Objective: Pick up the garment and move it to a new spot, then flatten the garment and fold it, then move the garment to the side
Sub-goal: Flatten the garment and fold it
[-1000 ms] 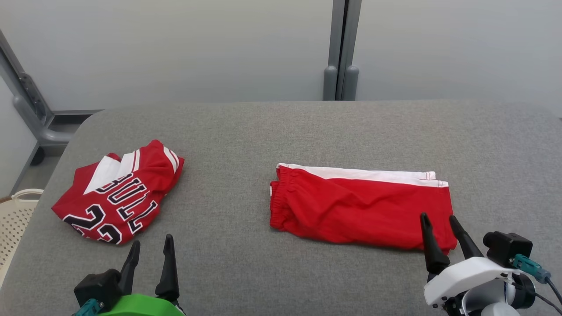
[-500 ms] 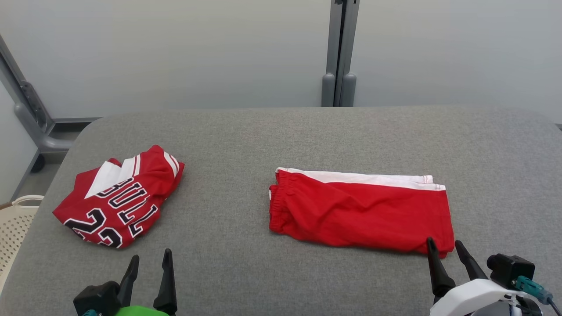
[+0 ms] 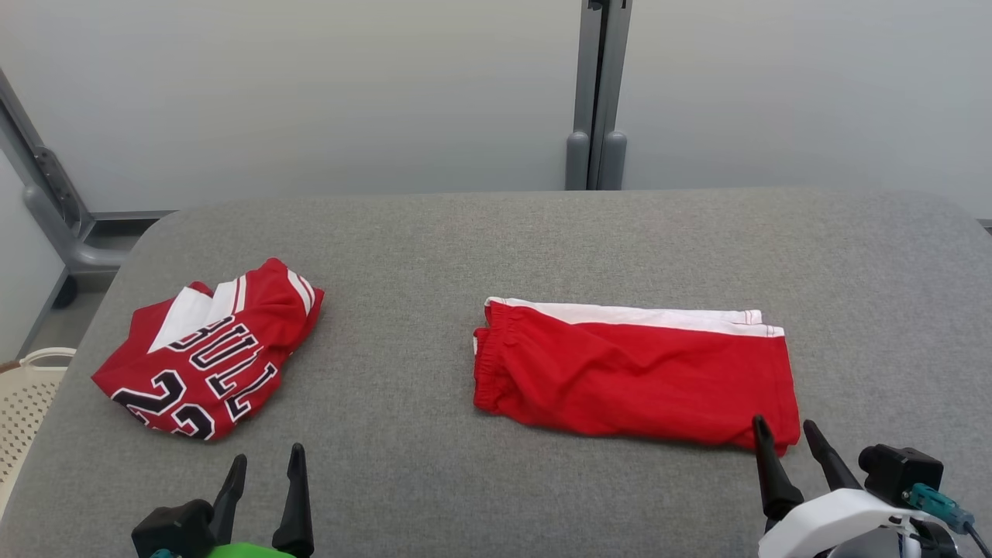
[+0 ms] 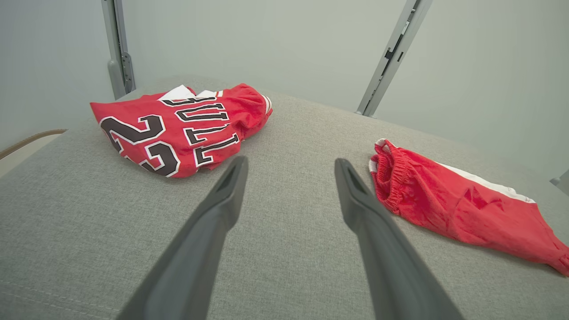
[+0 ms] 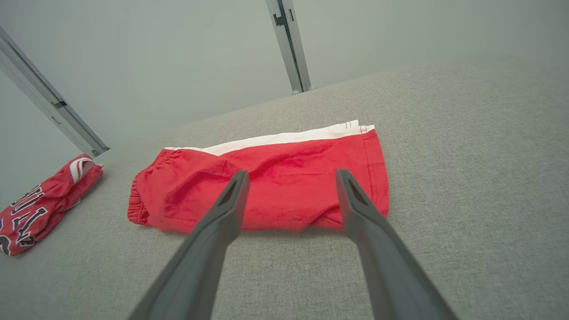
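A folded red garment, a pair of shorts (image 3: pixel 635 372) with a white side band, lies flat on the grey padded table (image 3: pixel 496 240), right of centre. My right gripper (image 3: pixel 783 421) stands open just in front of the shorts' near right corner, without touching them. In the right wrist view the shorts (image 5: pixel 284 155) lie beyond that gripper (image 5: pixel 291 173). A folded red jersey (image 3: pixel 209 349) with black and white lettering rests at the left. Near the front edge, my left gripper (image 3: pixel 267 453) is open and empty, short of the jersey (image 4: pixel 178 129). The shorts (image 4: pixel 444 200) lie off to its right.
A cream perforated basket (image 3: pixel 31 387) sits beside the table's left edge. A grey post (image 3: pixel 593 93) rises against the pale wall behind the table, and a slanted grey frame (image 3: pixel 46 186) stands at the back left. The jersey (image 5: pixel 40 204) lies at the left in the right wrist view.
My right gripper has drawn back from over the shorts' near right corner toward the front edge. The left gripper has dropped back slightly. The head camera has tilted a little; the clothes have not moved.
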Tool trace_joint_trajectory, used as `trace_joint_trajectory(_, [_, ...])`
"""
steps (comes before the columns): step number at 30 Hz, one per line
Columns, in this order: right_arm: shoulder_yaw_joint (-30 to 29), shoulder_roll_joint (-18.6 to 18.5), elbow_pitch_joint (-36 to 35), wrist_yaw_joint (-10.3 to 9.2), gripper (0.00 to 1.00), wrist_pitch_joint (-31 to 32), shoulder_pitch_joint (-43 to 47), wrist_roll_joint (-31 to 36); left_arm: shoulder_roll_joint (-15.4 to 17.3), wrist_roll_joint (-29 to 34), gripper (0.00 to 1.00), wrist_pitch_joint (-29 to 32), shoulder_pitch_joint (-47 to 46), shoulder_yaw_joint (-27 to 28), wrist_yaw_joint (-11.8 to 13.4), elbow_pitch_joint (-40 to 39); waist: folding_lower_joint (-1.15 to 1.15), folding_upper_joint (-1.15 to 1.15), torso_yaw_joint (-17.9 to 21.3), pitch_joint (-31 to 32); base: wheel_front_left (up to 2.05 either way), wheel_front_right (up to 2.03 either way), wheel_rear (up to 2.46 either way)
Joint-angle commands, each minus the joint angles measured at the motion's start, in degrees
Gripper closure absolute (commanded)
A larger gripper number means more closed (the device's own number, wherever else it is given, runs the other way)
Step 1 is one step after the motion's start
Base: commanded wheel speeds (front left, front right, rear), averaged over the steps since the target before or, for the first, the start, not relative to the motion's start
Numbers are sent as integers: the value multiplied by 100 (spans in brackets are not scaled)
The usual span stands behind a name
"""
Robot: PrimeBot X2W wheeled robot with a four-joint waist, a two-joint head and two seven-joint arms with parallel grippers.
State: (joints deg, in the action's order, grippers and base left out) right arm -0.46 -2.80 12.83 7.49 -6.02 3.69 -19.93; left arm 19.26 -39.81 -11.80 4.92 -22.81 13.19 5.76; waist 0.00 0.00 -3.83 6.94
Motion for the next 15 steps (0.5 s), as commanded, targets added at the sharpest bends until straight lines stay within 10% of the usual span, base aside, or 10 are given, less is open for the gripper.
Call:
trace_joint_trajectory(1, [-28,-19,21,0,0,-22,-58,17,22,-41,0,8,64,-13,32,-40,0,0,0,1,0,0,0])
trace_joint_trajectory(15, [-162,-19,-24,0,0,78,-150,143,56,-52,0,-9,72,-60,-31,-17,0,0,-39,-49,0,0,0])
